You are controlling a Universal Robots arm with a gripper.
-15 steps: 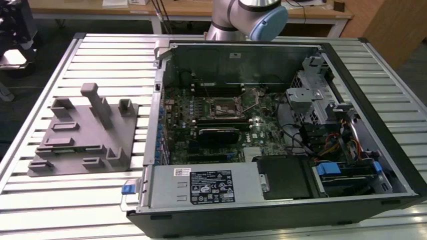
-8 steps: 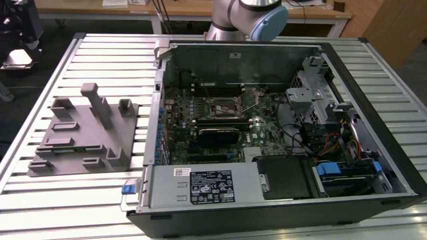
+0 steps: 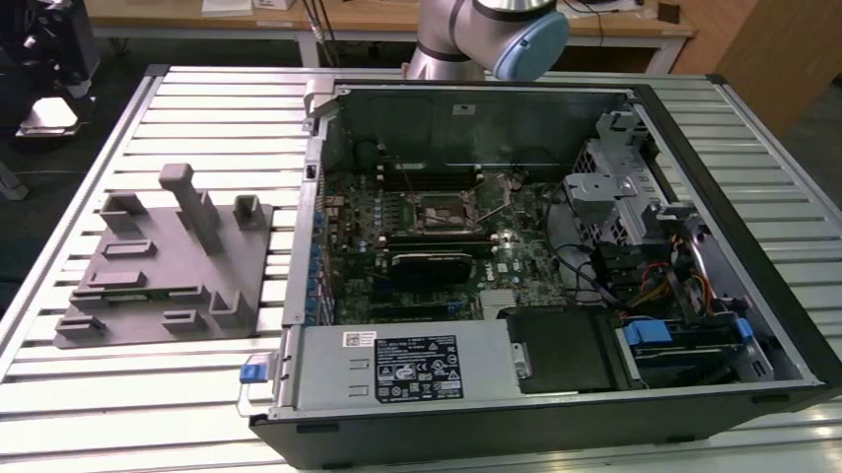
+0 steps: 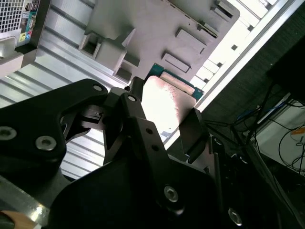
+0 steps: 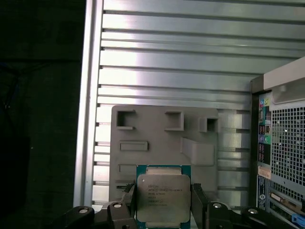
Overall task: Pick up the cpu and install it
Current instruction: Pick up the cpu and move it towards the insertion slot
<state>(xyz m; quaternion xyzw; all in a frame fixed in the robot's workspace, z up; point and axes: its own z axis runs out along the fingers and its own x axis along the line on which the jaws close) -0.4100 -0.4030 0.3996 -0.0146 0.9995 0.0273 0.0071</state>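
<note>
The cpu (image 5: 163, 196), a small square chip with a silvery top plate and a green rim, sits between my gripper's (image 5: 163, 206) two dark fingers (image 5: 127, 206), which are shut on its opposite edges. It hangs above the grey tray (image 5: 157, 129). In the second wrist view the cpu (image 4: 164, 102) glints in the gripper (image 4: 164, 117), again over the grey tray (image 4: 143, 24). In the exterior view the grey tray (image 3: 145, 296) lies on the slatted table at the exterior view's left. The open socket (image 3: 441, 209) with its raised lever lies on the motherboard inside the case.
The open computer case (image 3: 553, 246) lies on its side, with a power supply (image 3: 394, 367), drive bays and cables (image 3: 658, 286) inside. The arm's elbow (image 3: 490, 34) stands behind it. The case's rear panel (image 5: 281, 152) is close beside the tray. The table edge (image 5: 88, 95) borders dark floor.
</note>
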